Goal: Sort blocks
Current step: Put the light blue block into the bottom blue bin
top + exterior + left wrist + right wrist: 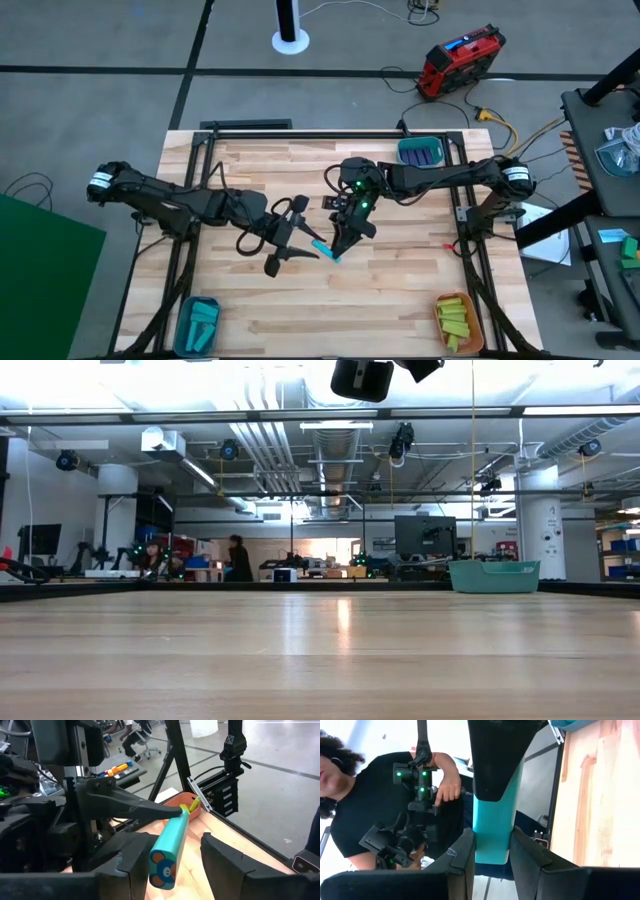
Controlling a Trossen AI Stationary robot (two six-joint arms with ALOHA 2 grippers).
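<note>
So from overhead I've got both arms meeting over the middle of the desk (400, 300), with one cyan block (324, 249) between them. My right tool (337, 250) is clamped on that block; its wrist cam shows the block (493, 832) pinched between the two fingers (462, 855), though the top end is hidden behind the other arm's dark finger. My left tool (300, 240) has its fingers apart, sitting either side of the same block without touching it as far as I can tell. In the left wrist cam the block (170, 847) has a little orange-and-blue bear-face sticker on the end, no readable text.

The low cam is pretty useless, a teal tray at the right and the underside of the arms cut off at the top edge. The corner trays are hard to read: teal tray (199, 324) with cyan blocks, orange tray (459, 320) with yellow-green ones, another teal tray (421, 153) with purple ones, count unclear
</note>
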